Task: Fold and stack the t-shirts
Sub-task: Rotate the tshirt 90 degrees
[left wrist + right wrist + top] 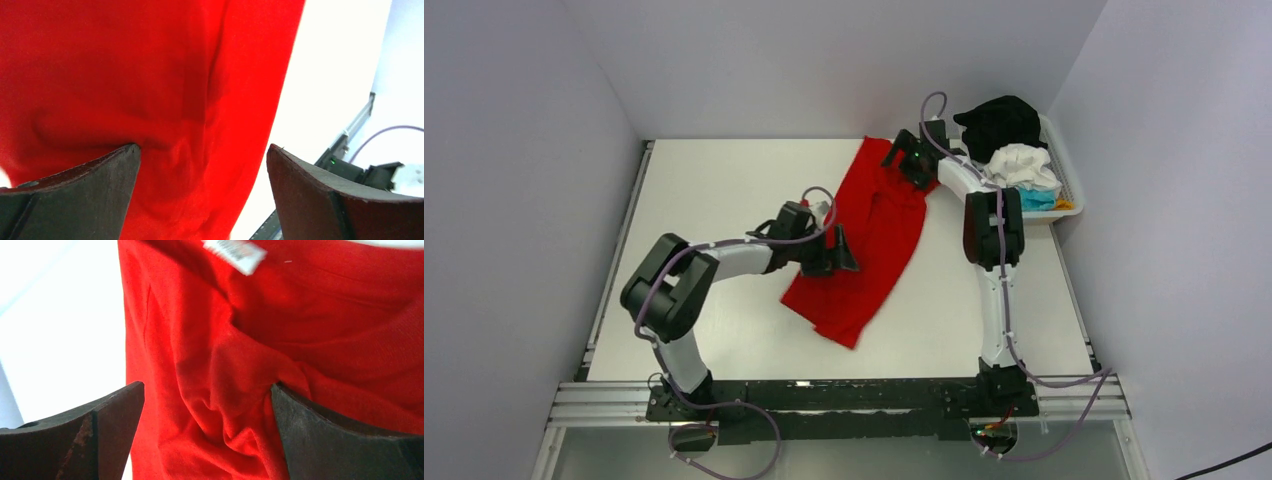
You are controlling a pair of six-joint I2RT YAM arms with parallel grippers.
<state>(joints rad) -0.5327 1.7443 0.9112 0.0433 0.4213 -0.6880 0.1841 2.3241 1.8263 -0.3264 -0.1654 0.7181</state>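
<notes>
A bright red t-shirt (874,235) lies spread in a long diagonal strip on the white table. My left gripper (829,252) is open and low over the shirt's left edge; in the left wrist view (202,150) red cloth (150,75) fills the gap between its fingers. My right gripper (911,160) is open at the shirt's far right corner; in the right wrist view (207,387) wrinkled red cloth (225,370) bunches between its fingers, and a white label (235,250) shows. Black (1002,120), white (1022,162) and turquoise (1036,198) shirts lie piled in the basket.
A white slatted basket (1072,180) stands at the table's back right, against the right wall. Bare white table (724,190) lies left of the red shirt, and more (944,310) at the near right. Walls close in the left, back and right.
</notes>
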